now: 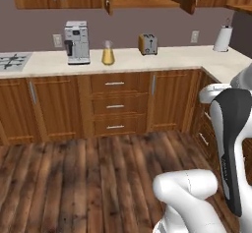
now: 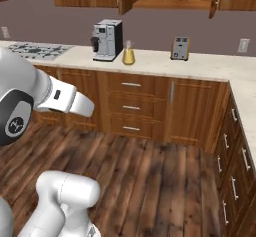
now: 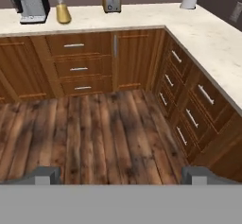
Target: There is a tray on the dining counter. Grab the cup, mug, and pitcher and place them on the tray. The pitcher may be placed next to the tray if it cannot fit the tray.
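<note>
Base views flank the arm, hand view lower, all facing the far pitcher.

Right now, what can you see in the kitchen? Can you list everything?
pitcher: one, clear glass with orange drink, on the long counter beside the coffee machine
coffee machine: one, silver and black, on the counter left of the pitcher
toaster: one, silver, on the counter right of the pitcher
paper towel roll: one, white, at the counter's corner
stove: one, grey with dark grates, at the far left
counter: one, beige, L-shaped, on brown cabinets
drawers: three, brown, below the pitcher
floor: dark wood planks
pincer: one, dark tips, open, holding nothing, above the floor
</note>
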